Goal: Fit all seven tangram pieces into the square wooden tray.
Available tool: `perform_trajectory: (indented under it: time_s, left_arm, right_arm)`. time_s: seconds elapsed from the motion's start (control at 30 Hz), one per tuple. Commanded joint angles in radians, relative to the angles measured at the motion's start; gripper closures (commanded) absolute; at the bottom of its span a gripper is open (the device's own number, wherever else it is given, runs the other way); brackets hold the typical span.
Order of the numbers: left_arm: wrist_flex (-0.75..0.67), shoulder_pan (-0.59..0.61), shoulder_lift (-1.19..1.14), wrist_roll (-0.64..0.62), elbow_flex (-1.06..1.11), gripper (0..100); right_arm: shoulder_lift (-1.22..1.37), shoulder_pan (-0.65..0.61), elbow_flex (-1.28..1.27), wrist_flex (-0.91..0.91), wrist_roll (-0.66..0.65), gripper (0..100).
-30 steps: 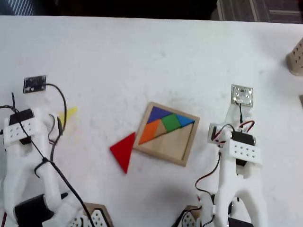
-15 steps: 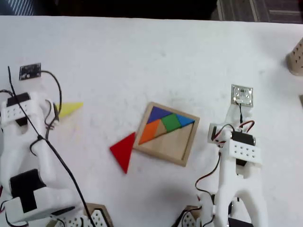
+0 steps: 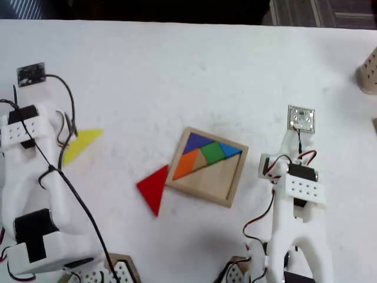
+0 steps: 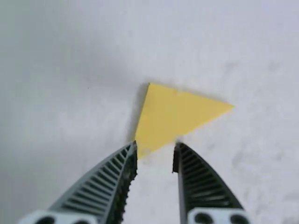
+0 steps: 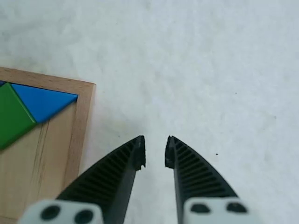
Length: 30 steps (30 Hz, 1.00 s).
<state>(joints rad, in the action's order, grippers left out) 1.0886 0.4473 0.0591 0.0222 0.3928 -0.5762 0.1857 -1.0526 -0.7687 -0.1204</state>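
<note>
Down at the left gripper (image 4: 156, 151), the two fingers are spread a little, and the nearest corner of the yellow triangle (image 4: 175, 114) lies between their tips, with the rest of the piece flat on the white table (image 4: 70, 56). The right gripper (image 5: 154, 151) is also slightly parted and has nothing in it; its tips hang over bare table just beside one corner of the wooden tray (image 5: 84, 116), where the blue triangle (image 5: 42, 100) and green piece (image 5: 11, 116) lie.

From the high view, the yellow triangle (image 3: 79, 144) sits well off at about nine o'clock from the wooden tray (image 3: 221, 177), close beside the left arm (image 3: 26, 153). The red triangle (image 3: 153, 187) lies outside at about eight o'clock, one edge against the tray's corner. Inside, the purple (image 3: 197, 141), green (image 3: 212, 152), blue (image 3: 231, 150) and orange (image 3: 185, 164) pieces fill the twelve o'clock half, and bare wood shows toward five o'clock. The right arm (image 3: 297, 188) stands at three o'clock of the tray.
</note>
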Motion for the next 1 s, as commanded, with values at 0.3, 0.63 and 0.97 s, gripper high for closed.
perform_trajectory:
  time_s: [0.3, 0.63, 0.97]
  left_arm:
    - [-0.037, 0.008, 0.002, 0.342, -0.084, 63]
    - [-0.034, 0.018, -0.298, 0.615, -0.325, 63]
    - [-0.12, 0.013, -0.503, 0.724, -0.37, 63]
  right_arm:
    - [-0.025, -0.008, 0.006, 0.01, -0.014, 91.8]
    - [-0.025, -0.033, -0.006, 0.016, -0.014, 91.8]
    - [-0.025, -0.042, -0.006, 0.016, -0.014, 91.8]
